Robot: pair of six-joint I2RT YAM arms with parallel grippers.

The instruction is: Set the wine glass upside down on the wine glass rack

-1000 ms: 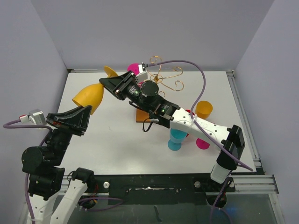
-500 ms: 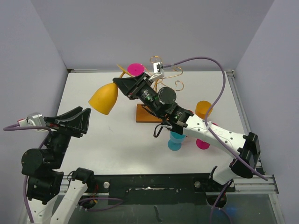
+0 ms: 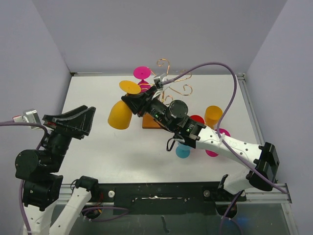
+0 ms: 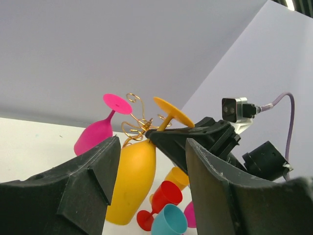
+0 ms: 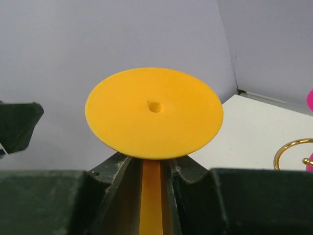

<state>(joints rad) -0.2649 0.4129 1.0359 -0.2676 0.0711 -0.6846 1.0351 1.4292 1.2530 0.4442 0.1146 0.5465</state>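
1. Wine glass. The yellow wine glass (image 3: 120, 116) is inverted and tilted, with the bowl low and the round foot uppermost. It is held clear of the table (image 3: 112, 152), just left of the wine glass rack (image 4: 132, 128). In the left wrist view its stem crosses close to the gold wire arms; whether they touch cannot be told.

2. Right gripper. The right gripper (image 3: 142, 100) is closed narrowly on the stem, directly below the foot. The right wrist view shows the stem clamped between both fingers (image 5: 98, 196) and the foot disc resting over their tips.

3. Rack. The wire stand rises from a brown wooden base (image 3: 149, 123), which lies beneath the right arm. A pink glass (image 4: 95, 134) hangs foot-up among the wire arms, just beside the yellow foot.

4. Left gripper. The left gripper (image 3: 88, 121) is raised at the left side of the table, well apart from the rack. Its jaws stand wide with nothing between them, and they face the yellow glass.

5. Other items. A red glass (image 4: 164, 193), a cyan glass (image 3: 183, 151), an orange cup (image 3: 213, 116) and a magenta glass (image 3: 212, 152) are grouped on the table to the right of the wooden base.
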